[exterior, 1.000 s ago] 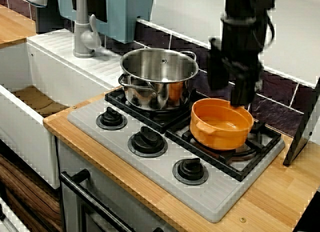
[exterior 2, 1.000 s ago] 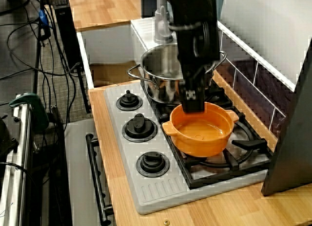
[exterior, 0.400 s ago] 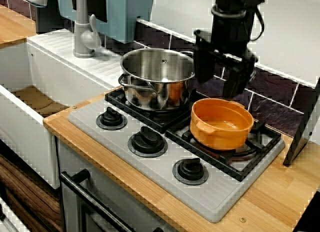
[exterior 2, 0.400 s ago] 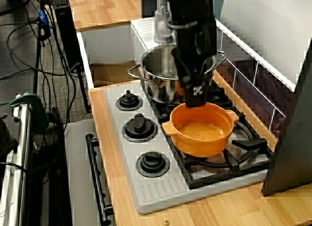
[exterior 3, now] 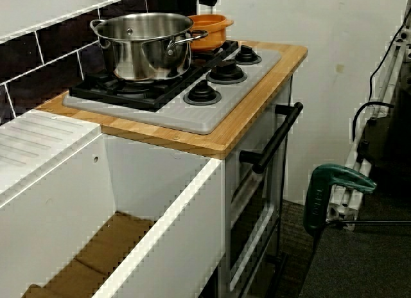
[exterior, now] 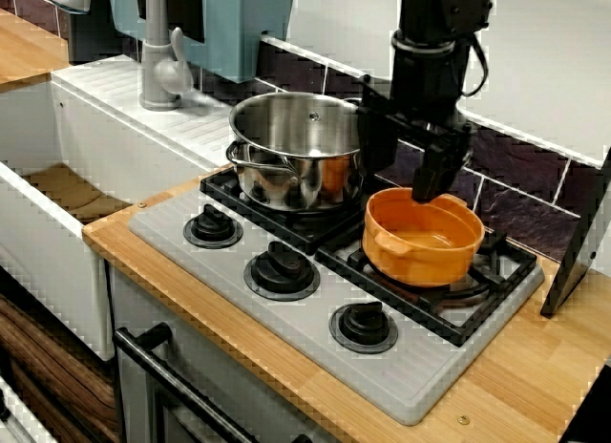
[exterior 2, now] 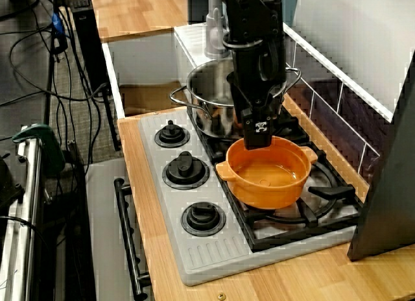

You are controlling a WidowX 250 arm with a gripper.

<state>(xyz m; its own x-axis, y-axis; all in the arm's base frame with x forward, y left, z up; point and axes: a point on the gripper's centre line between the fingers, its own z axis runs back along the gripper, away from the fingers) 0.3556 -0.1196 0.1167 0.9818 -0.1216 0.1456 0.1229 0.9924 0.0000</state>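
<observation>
My tool [exterior: 400,181] hangs with its jaws spread wide and nothing between them. In the front view one finger [exterior: 431,174] comes down to the far rim of the orange pot [exterior: 425,239], at about the pot's 12 o'clock. The other finger sits toward the steel pot [exterior: 302,149]. In the view along the stove the tool [exterior 2: 257,136] overlaps the orange pot [exterior 2: 267,174] at its 11 o'clock rim. I cannot tell from either view whether metal touches the rim.

The orange pot stands upright, mouth up, on the black grate [exterior: 496,268] of the right-hand burner. Its two lug handles set its long axis, which in the view along the stove runs from about 8 o'clock to 2 o'clock.

The steel pot stands just beside it at 9 o'clock in the front view, taller, on the neighbouring burner, close to the tool's open finger. Three black knobs [exterior: 282,267] line the grey hob plate at 7 to 9 o'clock. The wooden worktop [exterior: 511,381] carries the hob. A dark panel [exterior: 579,241] leans at 3 o'clock, and the faucet [exterior: 158,53] and sink [exterior: 52,223] lie well apart at 9 to 10 o'clock. From the low view at the sink end, the orange pot [exterior 3: 209,24] shows behind the steel pot [exterior 3: 145,45].
</observation>
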